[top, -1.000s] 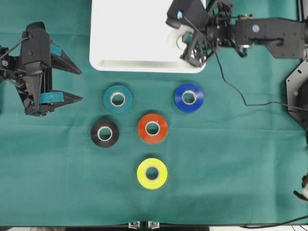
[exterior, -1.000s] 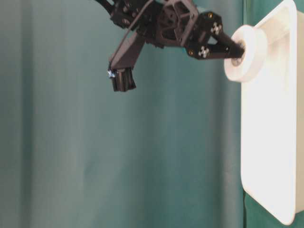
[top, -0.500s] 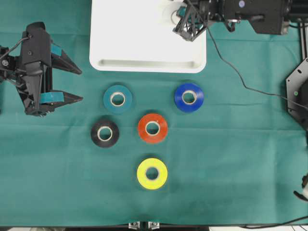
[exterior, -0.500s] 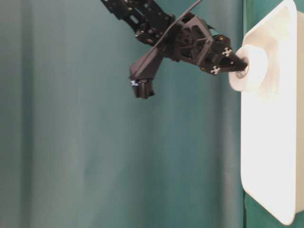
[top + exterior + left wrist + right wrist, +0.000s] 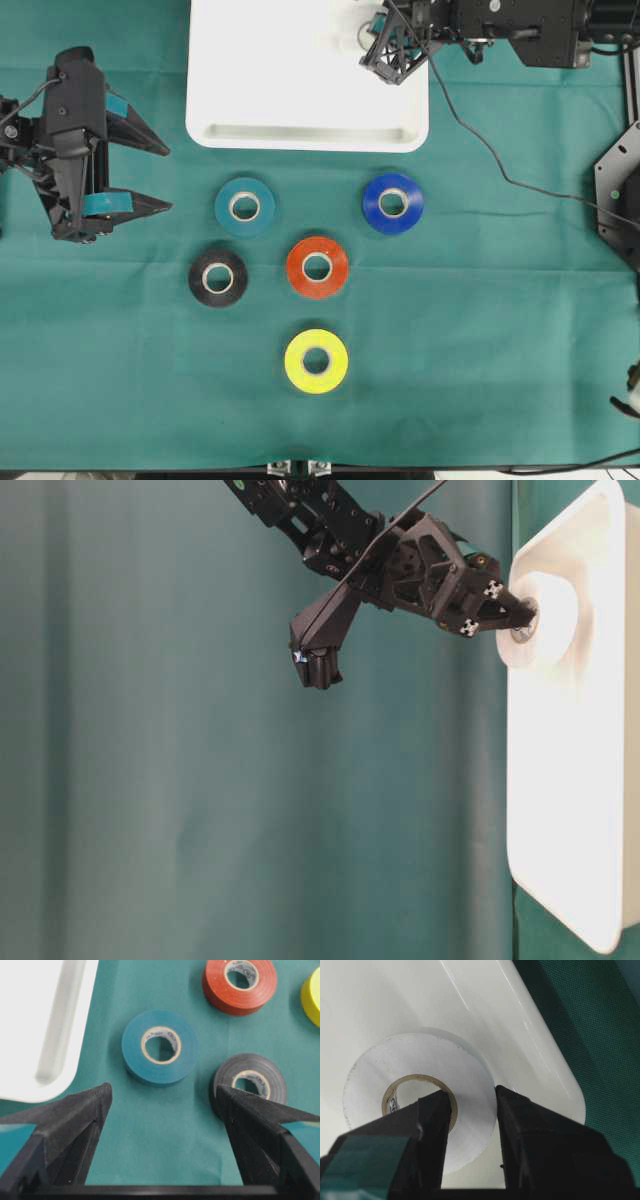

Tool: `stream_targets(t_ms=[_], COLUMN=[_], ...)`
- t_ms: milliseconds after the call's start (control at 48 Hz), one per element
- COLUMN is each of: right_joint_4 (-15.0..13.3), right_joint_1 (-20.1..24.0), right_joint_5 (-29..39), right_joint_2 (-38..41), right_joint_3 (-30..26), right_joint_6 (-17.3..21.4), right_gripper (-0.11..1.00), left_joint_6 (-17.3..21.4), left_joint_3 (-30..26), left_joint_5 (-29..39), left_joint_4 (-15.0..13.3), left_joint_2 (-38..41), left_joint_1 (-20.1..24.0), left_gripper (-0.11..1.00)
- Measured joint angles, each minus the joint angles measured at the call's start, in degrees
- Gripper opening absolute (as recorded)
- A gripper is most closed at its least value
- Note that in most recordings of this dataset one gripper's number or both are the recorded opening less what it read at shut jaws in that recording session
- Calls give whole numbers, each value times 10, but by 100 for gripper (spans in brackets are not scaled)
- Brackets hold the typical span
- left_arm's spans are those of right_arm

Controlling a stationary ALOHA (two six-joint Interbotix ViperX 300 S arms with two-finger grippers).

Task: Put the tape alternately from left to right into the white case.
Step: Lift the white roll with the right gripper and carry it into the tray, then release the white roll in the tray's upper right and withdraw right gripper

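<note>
White roll [image 5: 420, 1105] inside white case [image 5: 260, 100], pinched by right hand [image 5: 470, 1125]; left hand [image 5: 160, 1105] spread.

overhead looks down; side view low; both share white case [image 5: 300, 100].

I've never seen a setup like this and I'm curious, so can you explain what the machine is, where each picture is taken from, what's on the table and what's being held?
It is a robot with two arms over a green cloth. One picture looks straight down, one looks from table height, and two come from cameras on the wrists.

The left hand waits open at the left, holding nothing; its own camera looks between its fingers at the rolls ahead of it.

The right hand is shut on the white roll, one finger through the roll's hole, over the white case.

On the cloth lie five rolls: teal roll, blue roll, black roll, red-orange roll and yellow roll.
</note>
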Motion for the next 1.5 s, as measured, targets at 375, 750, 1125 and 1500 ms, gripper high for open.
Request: stream_targets(t_ms=[375,750,1125,1500], right_joint_4=[-1,-3,-3,-4], right_joint_1=[0,0,74,185], right_joint_5=[3,11,-32,-92], right_joint_2=[-1,-19,-106,-163], right_joint_3=[0,8,54,93], right_joint_6=[0,0,0,0], right_gripper=[74,76,76,76], left_joint_6=[0,-11,-30,-30], left_joint_3=[0,0,1,6], left_joint_5=[0,0,-1,-25], left_joint_4=[0,0,0,0], left_joint_2=[0,0,-1,0], left_joint_1=[0,-1,-9,-10], left_gripper=[80,80,80,80])
